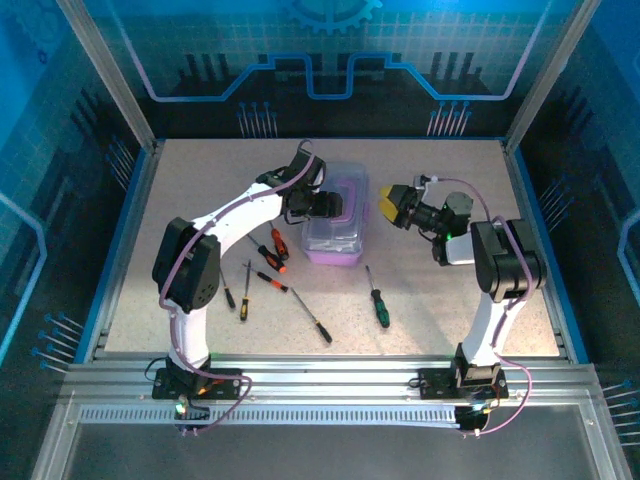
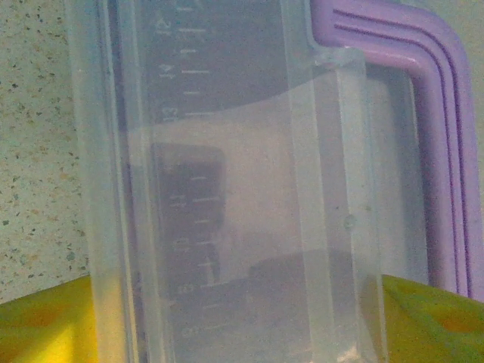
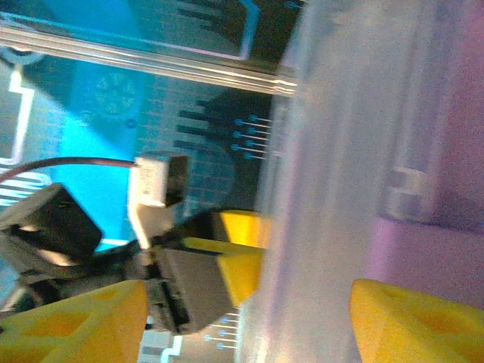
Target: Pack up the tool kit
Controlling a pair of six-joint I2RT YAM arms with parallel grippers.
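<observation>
scene: a speckled table (image 1: 440, 310) seen from above, with two robot arms reaching in from its near edge.
tool kit: a small case (image 1: 335, 225) with a clear lid and a purple base, lying flat mid-table between the two claws. the lid looks down and nothing shows inside.
long axis: the case runs near to far, pointing away from the arm bases, so its long sides face the claws.
left gripper (image 1: 322, 204): at the case's left long side, touching it. its yellow fingertips (image 2: 38, 325) stand wide apart with the clear wall between them. whether they press on the plastic cannot be told.
right gripper (image 1: 390, 205): just beside the right long side, jaws apart and holding nothing. the case wall looms close to its yellow fingertips (image 3: 76, 325).
loose tools: orange-black screwdrivers (image 1: 272, 250) lie scattered left of and nearer than the case, closest to the left arm. the green-handled screwdriver (image 1: 379, 305) lies near the case's front right corner, closer to the right arm.
judgement: the lid likely has to open first. the left claw is nearer to it.
</observation>
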